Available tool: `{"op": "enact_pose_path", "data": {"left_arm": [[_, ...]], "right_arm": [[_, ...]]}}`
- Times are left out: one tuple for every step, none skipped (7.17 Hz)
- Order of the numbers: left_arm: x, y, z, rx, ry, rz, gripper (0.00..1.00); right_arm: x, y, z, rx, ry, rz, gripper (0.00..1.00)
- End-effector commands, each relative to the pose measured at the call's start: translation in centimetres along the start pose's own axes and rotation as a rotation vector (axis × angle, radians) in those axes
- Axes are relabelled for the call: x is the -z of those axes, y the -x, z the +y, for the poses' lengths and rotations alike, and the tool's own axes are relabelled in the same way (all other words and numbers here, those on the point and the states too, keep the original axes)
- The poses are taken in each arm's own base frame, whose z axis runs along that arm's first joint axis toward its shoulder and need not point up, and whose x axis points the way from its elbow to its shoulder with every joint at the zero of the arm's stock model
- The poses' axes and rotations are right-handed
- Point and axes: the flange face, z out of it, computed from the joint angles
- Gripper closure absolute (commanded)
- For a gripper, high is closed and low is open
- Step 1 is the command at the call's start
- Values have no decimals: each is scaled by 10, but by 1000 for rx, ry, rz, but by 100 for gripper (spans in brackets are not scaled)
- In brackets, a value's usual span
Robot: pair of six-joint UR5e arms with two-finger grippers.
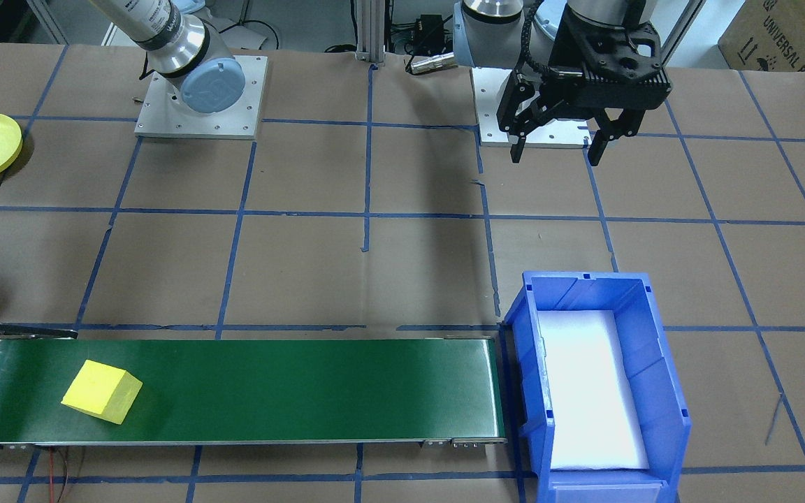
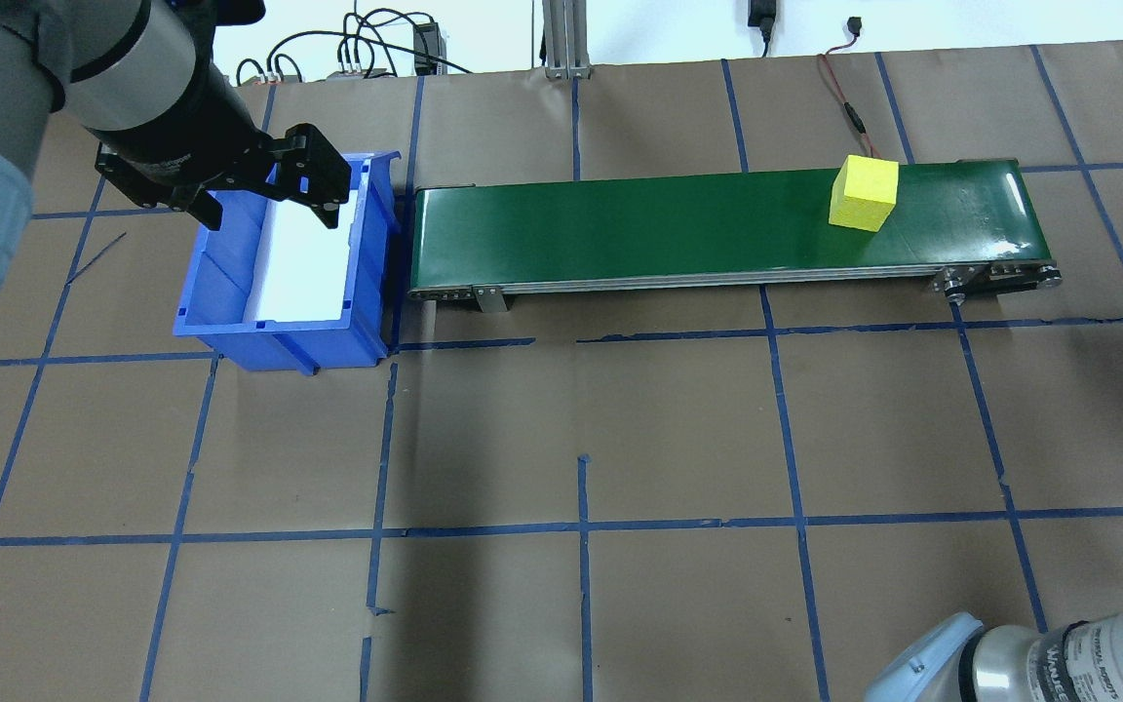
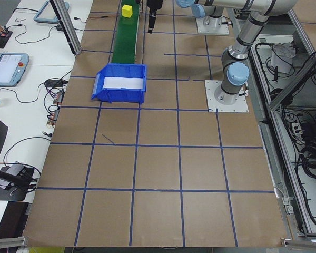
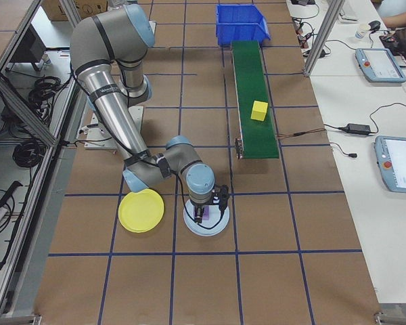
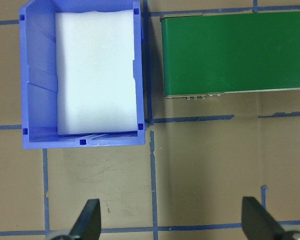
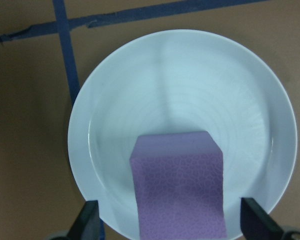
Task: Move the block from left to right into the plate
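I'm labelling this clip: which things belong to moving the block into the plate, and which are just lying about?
Job in hand: pale plate holding a purple block, under the right claw; left claw and right claw, both open.

Seemingly lying about: blue bin; yellow block on the green conveyor belt; yellow plate.

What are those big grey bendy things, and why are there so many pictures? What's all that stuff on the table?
They are two robot arms, each ending in two fingers for grabbing. Four cameras watch the table from the front, from above and from both ends. Two more sit on the wrists, looking down. The left arm's fingers hang open and empty near a blue bin with white padding. A yellow block sits on a green belt. The right arm's fingers are spread open on either side of a purple block lying on a pale plate, not squeezing it. A yellow plate lies beside it.
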Motion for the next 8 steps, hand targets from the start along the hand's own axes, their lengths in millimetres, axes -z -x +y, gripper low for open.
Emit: {"op": "enact_pose_path", "data": {"left_arm": [[2, 0, 0, 2, -3, 0, 0], [0, 0, 0, 2, 0, 0, 0], [0, 0, 0, 2, 0, 1, 0], [-1, 0, 0, 0, 1, 1, 0], [-1, 0, 0, 0, 1, 1, 0], [-1, 0, 1, 3, 1, -3, 0], [-1, 0, 1, 5, 3, 0, 0], [2, 1, 1, 3, -3, -5, 0]], "right_arm": [[47, 81, -42, -27, -38, -34, 0], [60, 169, -89, 6, -56, -20, 0], [57, 212, -112, -72, -59, -29, 0], [67, 257, -138, -59, -127, -94, 0], [74, 281, -165, -62, -180, -103, 0], [82, 304, -193, -31, -256, -128, 0], [69, 312, -207, -60, -240, -142, 0], [57, 328, -209, -99, -218, -163, 0]]}}
